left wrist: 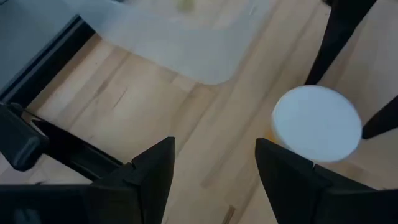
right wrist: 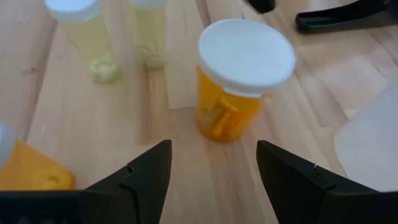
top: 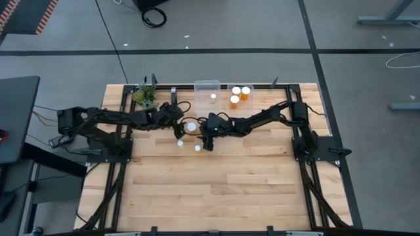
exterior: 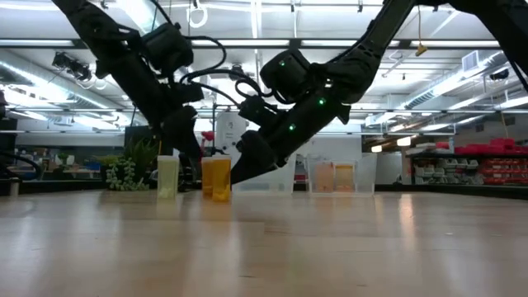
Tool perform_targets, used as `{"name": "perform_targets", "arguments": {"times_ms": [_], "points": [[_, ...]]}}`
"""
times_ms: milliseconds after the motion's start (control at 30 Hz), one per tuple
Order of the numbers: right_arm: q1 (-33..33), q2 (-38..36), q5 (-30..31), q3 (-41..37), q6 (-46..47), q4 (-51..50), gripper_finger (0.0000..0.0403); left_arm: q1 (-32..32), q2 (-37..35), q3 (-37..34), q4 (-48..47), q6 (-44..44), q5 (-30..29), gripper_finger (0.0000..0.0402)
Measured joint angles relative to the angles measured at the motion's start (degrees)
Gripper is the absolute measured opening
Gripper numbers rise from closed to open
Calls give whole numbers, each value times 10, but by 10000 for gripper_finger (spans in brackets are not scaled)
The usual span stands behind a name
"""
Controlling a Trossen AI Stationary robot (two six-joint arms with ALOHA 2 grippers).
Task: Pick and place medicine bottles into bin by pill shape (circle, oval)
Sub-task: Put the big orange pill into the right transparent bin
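Right end effector (right wrist: pixel 211 165) faces round-capped amber bottle (right wrist: pixel 239 84).

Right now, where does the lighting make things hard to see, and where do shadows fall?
Low view: the ceiling lights sit behind the left arm and the right arm, so both read as dark shapes; the orange bottle glows, backlit, and the table carries a soft sheen. Left wrist view: the white cap is bright, nearly featureless. High view: even light, faint shadows only.
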Motion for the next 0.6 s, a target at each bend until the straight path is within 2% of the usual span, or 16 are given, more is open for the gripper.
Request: {"name": "perform_targets", "arguments": {"times_ms": [100, 267, 600], "points": [[0, 0, 6, 0, 0, -3, 241, 5, 12, 0, 6, -2, 7, 231], [3, 0, 5, 0, 9, -2, 242, 0, 16, 0, 18, -2, 60, 231], [3, 0, -4, 0, 21, 5, 263, -26, 16, 0, 28, -1, 62, 231]]}}
